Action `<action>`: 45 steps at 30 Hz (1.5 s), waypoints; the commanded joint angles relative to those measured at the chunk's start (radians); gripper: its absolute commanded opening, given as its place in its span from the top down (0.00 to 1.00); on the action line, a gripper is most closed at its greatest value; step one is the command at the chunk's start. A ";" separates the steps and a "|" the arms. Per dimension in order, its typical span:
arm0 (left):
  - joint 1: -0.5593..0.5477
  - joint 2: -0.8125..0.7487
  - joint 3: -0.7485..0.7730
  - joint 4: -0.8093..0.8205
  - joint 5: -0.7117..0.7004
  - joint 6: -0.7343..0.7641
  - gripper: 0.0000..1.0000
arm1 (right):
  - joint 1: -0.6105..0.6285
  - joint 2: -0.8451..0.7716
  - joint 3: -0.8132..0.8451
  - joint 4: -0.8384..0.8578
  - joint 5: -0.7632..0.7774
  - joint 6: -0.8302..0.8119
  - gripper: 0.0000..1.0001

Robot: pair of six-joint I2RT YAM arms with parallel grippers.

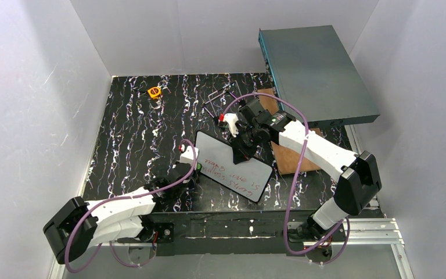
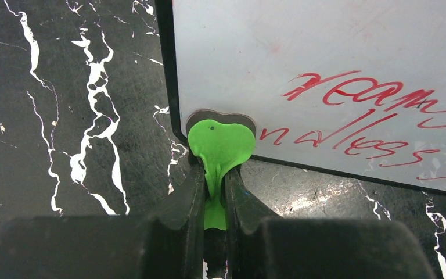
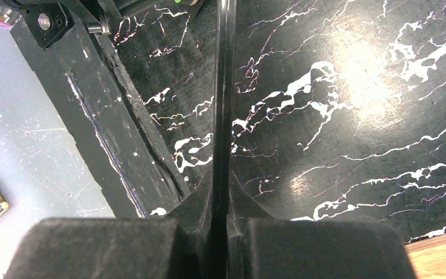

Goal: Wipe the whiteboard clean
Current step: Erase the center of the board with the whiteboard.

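White, small rectangular whiteboard (image 1: 219, 152) with thin black frame and rounded corners. Sits near the middle of the black desk (image 1: 128, 128) with white marble veins, between the two arms and turned at an angle to the desk edges. Carries red handwriting (image 2: 354, 107) on the near part of its face, as seen from the top view; too small there to read. Far part of the face blank.

Clamped at the far long edge by the right gripper (image 3: 220, 189). Seen edge-on in the right wrist view, as a thin black strip running up from between the two dark fingers (image 3: 197, 203), which are pressed tight on it.

Touched at the near left corner by a green heart-shaped soft pad (image 2: 220, 142) with a grey layer behind it. Held by its narrow lower part in the left gripper (image 2: 216, 174), jaws squeezed together on it, low over the desk.

Just beside the whiteboard, on the right: a brown wooden board (image 1: 293, 160), partly under the right arm. Beyond it, at the far right corner: a large grey-teal metal box (image 1: 319, 70). At the far middle: a few thin dark bent rods (image 1: 218, 96). Well apart, at the far left: a small orange and yellow object (image 1: 154, 92), too small to tell what.
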 commanded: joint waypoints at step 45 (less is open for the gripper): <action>0.016 0.045 0.208 -0.114 0.154 0.062 1.00 | 0.014 -0.046 0.022 0.049 -0.091 -0.067 0.99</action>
